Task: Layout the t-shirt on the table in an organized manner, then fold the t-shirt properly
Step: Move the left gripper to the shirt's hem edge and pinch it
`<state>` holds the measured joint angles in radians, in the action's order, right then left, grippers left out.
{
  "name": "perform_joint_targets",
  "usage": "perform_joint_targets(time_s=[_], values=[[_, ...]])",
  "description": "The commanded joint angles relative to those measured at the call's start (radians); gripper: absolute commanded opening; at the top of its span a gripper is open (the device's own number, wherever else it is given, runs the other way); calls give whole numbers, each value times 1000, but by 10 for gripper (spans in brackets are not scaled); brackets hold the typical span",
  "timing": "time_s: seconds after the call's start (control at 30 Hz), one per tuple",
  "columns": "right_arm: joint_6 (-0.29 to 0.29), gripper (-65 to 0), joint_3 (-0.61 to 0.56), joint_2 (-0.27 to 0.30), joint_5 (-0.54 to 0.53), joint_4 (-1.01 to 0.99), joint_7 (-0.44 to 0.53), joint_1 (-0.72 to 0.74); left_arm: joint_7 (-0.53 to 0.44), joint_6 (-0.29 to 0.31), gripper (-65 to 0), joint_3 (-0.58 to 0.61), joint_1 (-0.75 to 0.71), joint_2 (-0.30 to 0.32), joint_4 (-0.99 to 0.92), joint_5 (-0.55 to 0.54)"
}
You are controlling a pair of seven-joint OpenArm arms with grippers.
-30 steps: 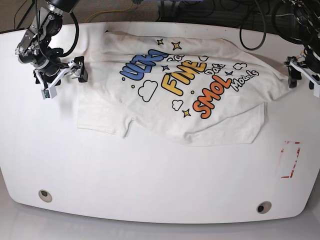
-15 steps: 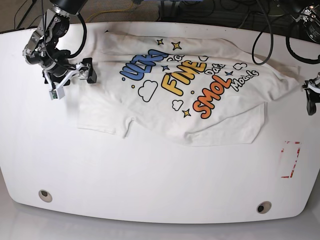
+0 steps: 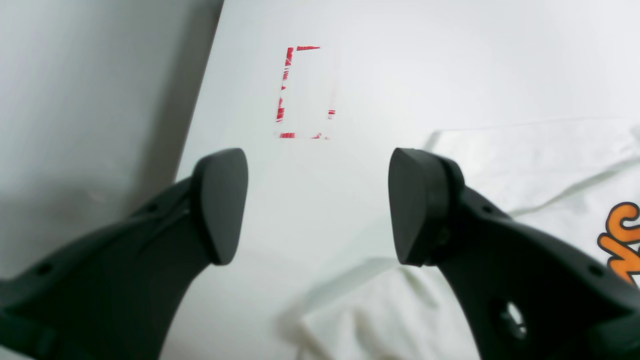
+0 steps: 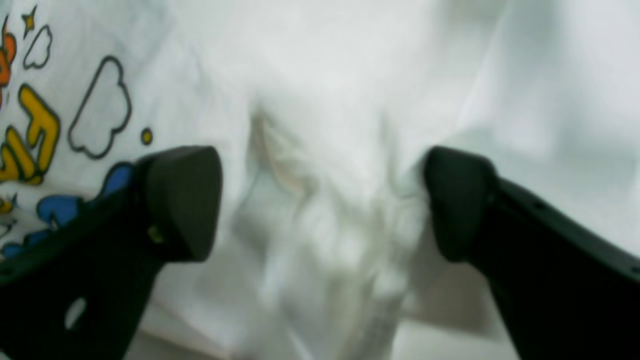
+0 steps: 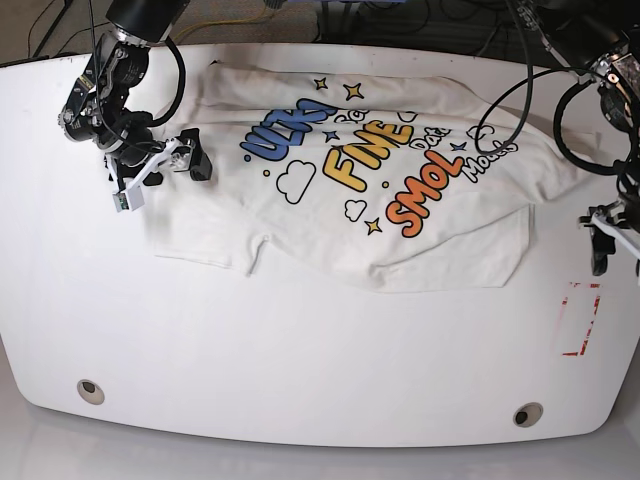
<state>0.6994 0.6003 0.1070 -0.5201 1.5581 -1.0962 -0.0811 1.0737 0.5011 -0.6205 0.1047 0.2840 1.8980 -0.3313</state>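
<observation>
Claws: I see the right claw [image 4: 320, 200] spread wide over bunched cloth, gripping nothing; the left claw [image 3: 317, 205] gapes over bare counter, empty.
Counter [image 5: 300, 350]: glossy; I expect cloth to slide on it.
Shirt [image 5: 380, 190]: print up, skewed and rumpled across the far half of the counter; soft, light, limp.
Hold: I'd pinch hem corners or shoulder seams, a single layer.
Sleeve [image 5: 215, 240]: creased near the right claw.

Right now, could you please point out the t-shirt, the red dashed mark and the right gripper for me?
t-shirt [image 5: 345, 165]: base view, on the yellow printed letters.
red dashed mark [image 5: 578, 320]: base view, middle of the rectangle.
right gripper [image 5: 160, 168]: base view, midway between its fingertips.
</observation>
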Motion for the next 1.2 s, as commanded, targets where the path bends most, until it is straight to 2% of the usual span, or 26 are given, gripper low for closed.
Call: perform_joint_targets(time_s=[0.0,0.2,0.37,0.5,0.57,0.8,1.17], values=[[-1,-163,-4,-2,10,3,-25,4,-19,-12,-232,11,45,-2,-31,28],[-1,-311,-4,-8,10,3,-26,4,-23,-37,-232,17,115,-36,-165,91],[-1,-458,-4,-17,12,3,-26,4,-28,-42,-231,18,172,-48,-300,119],[-1,-601,-4,-20,15,5,-26,2,-76,-42,-231,23,191,-50,-395,119],[-1,-648,-4,-20,16,5,-26,1,-102,-42,-231,47,191,-52,-438,119],[-1,-650,-4,-19,18,28,-26,-4,-165,-43,-229,121,194,-67,-558,117],[-1,-648,-4,-20,13,84,-31,-6,-300,-45,-229,158,235,-91,-768,122]])
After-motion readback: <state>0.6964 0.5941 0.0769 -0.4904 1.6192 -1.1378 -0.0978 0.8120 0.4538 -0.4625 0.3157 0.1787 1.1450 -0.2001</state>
